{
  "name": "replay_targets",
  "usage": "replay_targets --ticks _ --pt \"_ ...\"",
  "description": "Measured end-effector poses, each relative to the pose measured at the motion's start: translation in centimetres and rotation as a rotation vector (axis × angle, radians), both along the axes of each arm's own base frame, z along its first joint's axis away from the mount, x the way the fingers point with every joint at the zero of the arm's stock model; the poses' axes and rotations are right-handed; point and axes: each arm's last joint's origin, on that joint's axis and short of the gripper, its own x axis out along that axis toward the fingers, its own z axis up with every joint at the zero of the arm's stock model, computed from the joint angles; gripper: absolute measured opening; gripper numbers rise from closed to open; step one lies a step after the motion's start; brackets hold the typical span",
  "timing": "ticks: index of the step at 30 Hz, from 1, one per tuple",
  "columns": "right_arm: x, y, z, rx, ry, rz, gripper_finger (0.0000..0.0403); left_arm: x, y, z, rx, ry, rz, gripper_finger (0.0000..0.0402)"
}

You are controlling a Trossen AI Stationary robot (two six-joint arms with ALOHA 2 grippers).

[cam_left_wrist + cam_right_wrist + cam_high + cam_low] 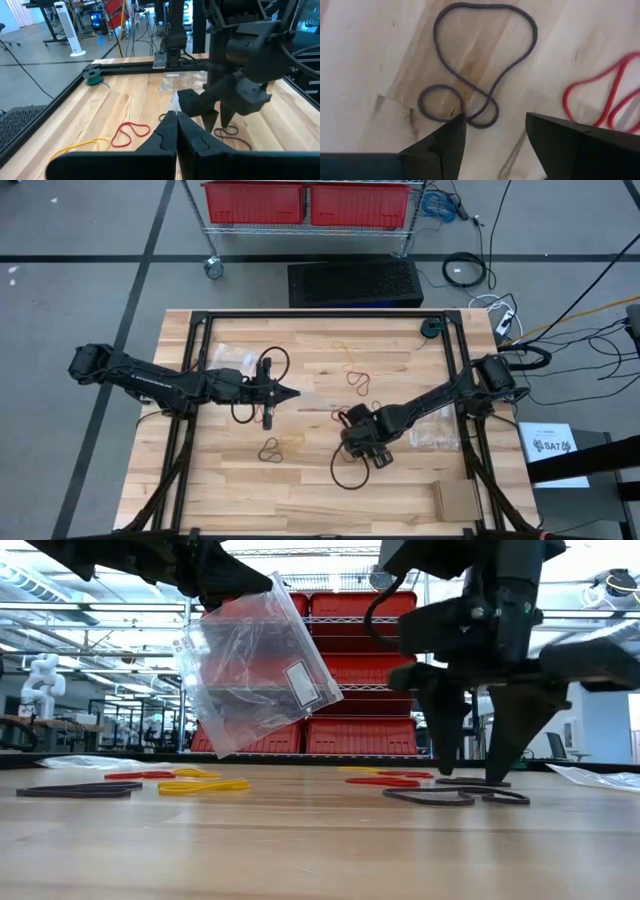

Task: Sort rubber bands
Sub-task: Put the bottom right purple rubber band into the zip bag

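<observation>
The black rubber band lies twisted flat on the desk, right under the right tool, whose jaws are spread with nothing in them. It's thin and floppy, so I'd pinch the crossed part. More rubber bands sit nearby. The left tool is pinched shut on a clear bag that looks empty.

A light wooden table sits on a grey floor. Clear plastic bags lie on it: one at the far left, another at the right edge. A brown cardboard piece lies near the right corner. Beyond the far edge stand red bins on a wire cart.
</observation>
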Motion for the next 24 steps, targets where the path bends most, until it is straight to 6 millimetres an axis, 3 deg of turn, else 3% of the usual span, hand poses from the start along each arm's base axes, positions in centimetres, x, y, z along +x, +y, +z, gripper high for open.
replay_targets --ticks 10,18,24 --pt "1.3 0.6 -2.4 0.034 -0.014 0.119 0.0196 0.0 0.0 0.0 0.004 0.0 0.0 0.0" --pt "4.6 0.0 0.1 0.117 -0.148 -0.091 0.0167 0.0 0.0 0.0 0.004 0.001 0.0 0.0" --pt "5.1 -0.3 1.8 0.113 -0.126 -0.12 0.0149 0.0 0.0 -0.1 0.005 0.005 0.0 0.0"
